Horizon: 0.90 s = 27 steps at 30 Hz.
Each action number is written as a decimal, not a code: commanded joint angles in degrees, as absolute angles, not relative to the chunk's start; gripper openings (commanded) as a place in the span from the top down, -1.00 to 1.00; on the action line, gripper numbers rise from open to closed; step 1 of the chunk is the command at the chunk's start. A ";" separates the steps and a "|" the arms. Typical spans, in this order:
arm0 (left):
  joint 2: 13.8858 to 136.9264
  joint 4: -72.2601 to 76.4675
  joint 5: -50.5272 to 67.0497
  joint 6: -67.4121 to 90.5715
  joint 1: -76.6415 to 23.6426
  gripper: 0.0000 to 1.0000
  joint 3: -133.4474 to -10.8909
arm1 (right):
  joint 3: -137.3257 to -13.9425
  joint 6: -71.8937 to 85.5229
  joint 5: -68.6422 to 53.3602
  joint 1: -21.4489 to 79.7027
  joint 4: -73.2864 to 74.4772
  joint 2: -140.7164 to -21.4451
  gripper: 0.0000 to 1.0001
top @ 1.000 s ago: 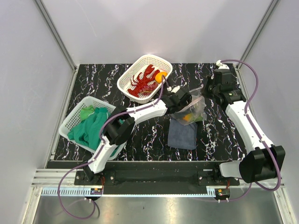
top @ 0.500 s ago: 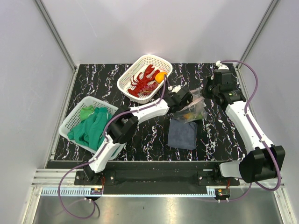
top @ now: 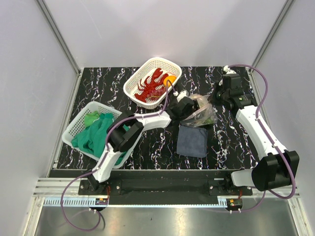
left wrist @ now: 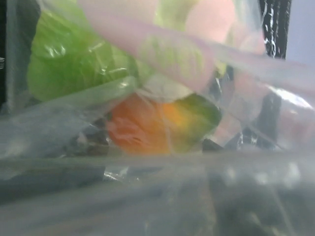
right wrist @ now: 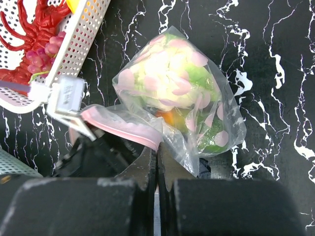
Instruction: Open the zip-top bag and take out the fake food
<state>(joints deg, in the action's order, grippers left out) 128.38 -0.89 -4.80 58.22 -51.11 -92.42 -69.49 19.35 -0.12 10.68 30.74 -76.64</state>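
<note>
The zip-top bag (top: pixel 201 110) is clear with a pink zip strip (right wrist: pixel 123 128) and hangs stretched between both grippers above the dark marbled table. It holds fake food: a green piece (left wrist: pixel 69 64) and an orange-green piece (left wrist: pixel 157 128). My right gripper (right wrist: pixel 157 150) is shut on the bag's edge by the strip; it is at the bag's right in the top view (top: pixel 215 98). My left gripper (top: pixel 186 105) holds the bag's left edge. Plastic covers its fingers in the left wrist view. A red lobster (top: pixel 150 84) and an orange fruit (top: pixel 170 78) lie in a white basket (top: pixel 142 69).
A dark blue-grey folded cloth (top: pixel 192 140) lies in front of the bag. A second white basket (top: pixel 78 122) at the left holds a green cloth (top: pixel 96 133). Grey walls enclose the table on three sides.
Both grippers have barely moved, and the bag is still just behind the folded cloth. The bag now looks more spread between them.
</note>
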 commanded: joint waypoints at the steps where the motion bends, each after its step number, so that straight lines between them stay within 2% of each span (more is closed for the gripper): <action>1: 124.28 1.85 -9.49 53.09 -48.43 -0.54 -87.63 | -72.86 17.93 7.47 8.79 24.34 -74.97 1.00; 5: 123.57 3.42 -8.62 55.45 -47.99 -0.52 -86.66 | -72.95 18.11 7.12 8.70 24.34 -75.24 1.00; 7: 124.10 3.69 -8.35 56.16 -47.99 -0.58 -87.36 | -72.86 18.02 7.21 8.79 24.17 -75.24 1.00; 12: 128.84 -2.55 -8.61 59.23 -47.90 -0.61 -93.16 | -73.04 17.49 7.56 8.88 24.35 -74.71 1.00; 14: 129.98 -5.34 -9.05 61.78 -47.99 -0.57 -94.65 | -72.95 17.23 7.73 8.70 24.43 -74.45 1.00; 16: 131.65 -7.29 -8.79 63.88 -47.73 -0.40 -95.62 | -72.86 17.05 8.17 8.79 24.35 -74.36 1.00; 21: 133.42 -7.03 -8.09 64.86 -47.64 -0.37 -95.54 | -72.95 17.23 7.74 8.79 24.34 -74.79 1.00; 25: 133.68 -1.77 -6.33 63.03 -47.55 -0.60 -93.26 | -73.12 17.14 7.73 8.79 24.34 -74.97 1.00; 27: 133.68 1.56 -5.89 62.32 -47.37 -0.58 -92.03 | -73.04 16.96 7.82 8.79 24.26 -74.97 1.00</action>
<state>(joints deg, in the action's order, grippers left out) 131.02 1.39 -4.64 61.54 -50.24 -95.66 -69.73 18.83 0.84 10.70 29.04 -76.84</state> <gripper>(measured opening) 0.788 0.009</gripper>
